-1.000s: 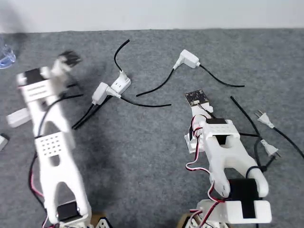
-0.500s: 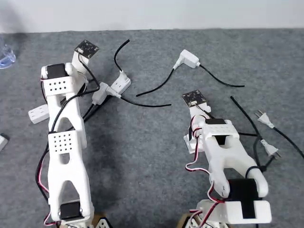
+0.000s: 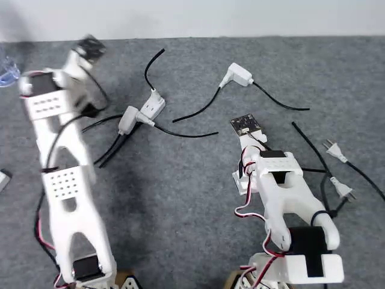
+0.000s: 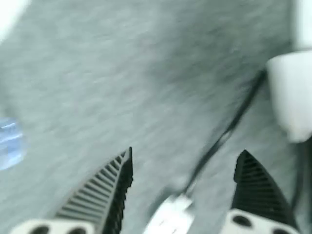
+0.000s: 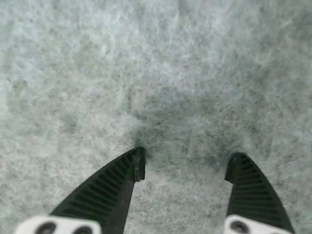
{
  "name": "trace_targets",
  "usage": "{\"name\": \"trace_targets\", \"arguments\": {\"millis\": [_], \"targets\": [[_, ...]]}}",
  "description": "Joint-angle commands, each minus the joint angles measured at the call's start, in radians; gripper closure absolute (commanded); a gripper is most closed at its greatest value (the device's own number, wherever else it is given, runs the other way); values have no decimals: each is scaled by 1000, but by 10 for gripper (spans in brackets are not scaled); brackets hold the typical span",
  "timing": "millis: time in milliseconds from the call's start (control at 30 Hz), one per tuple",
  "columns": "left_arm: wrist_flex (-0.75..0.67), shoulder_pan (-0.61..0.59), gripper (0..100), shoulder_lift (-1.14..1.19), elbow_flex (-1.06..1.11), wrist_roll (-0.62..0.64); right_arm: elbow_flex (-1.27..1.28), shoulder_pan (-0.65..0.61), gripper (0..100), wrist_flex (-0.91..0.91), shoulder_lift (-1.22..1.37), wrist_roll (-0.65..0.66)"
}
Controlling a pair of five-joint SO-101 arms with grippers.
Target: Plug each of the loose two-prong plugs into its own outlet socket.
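- Far plug and near plug lie loose on the tabletop, well apart from the nearest socket: plugging remains.
- Left gripper and right gripper: partly open, empty.

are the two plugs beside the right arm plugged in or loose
Loose. The far plug and the near plug both lie on the carpet with their prongs bare, nothing fitted on them.
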Motion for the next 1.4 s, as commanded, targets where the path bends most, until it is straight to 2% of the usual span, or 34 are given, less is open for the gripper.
{"name": "trace_targets", "arguments": {"millis": [0,133,300,500,733,933,1167,1367], "targets": [[31,-77,682,-215,114,-61,-2,-16,725,-27,-16,12],[31,-164,683,-442,374,-140,-2,-16,725,-27,-16,12],[9,-255,684,-663,802,-482,-2,-18,725,-27,-16,12],[-256,-261,684,-698,1073,-497,-2,-16,725,-25,-16,12],[-443,-245,683,-681,1257,-503,-2,-16,725,-25,-16,12],[-423,-242,683,-528,1092,-497,-2,-18,725,-25,-16,12],[-269,-239,683,-249,719,-497,-2,-18,725,-25,-16,12],[-77,-216,684,-8,374,-500,-2,-18,725,-27,-16,14]]}}
